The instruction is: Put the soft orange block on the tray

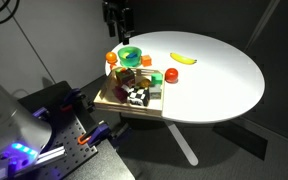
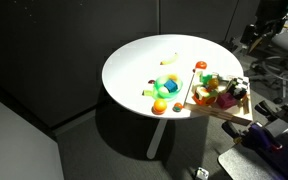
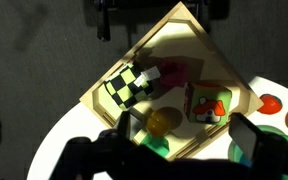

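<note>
The pale wooden tray sits at the table's edge and holds several toys; it shows in both exterior views. In the wrist view a small yellow-orange ball lies inside the tray, next to a cube with a house picture and below the black-and-white die. My gripper is open and empty, with its fingers on either side of the ball in the picture and apart from it. In an exterior view the gripper hangs well above the table.
A green bowl stands by the tray, with a small orange thing beside it. A red-orange round fruit and a banana lie on the round white table. A blue-lit machine stands beside the table.
</note>
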Motion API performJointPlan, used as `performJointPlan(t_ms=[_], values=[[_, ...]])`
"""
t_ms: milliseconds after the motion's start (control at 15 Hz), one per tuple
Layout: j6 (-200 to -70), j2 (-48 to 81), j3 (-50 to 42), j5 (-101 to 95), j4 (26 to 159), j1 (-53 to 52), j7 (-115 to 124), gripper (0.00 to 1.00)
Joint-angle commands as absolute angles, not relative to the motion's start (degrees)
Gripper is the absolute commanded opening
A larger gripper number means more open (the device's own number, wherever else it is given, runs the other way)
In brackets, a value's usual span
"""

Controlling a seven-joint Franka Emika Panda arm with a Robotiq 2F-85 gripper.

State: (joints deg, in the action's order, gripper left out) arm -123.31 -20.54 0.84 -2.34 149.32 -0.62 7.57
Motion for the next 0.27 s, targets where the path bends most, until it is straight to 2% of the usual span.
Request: performJointPlan(t_ms=[0,200], values=[[-122.31,-20.97,1.28,-2.36,149.26,-0.13,7.41,1.00],[-121.57,-21.46,1.33,-2.40,149.26,-0.08,7.41,1.00]])
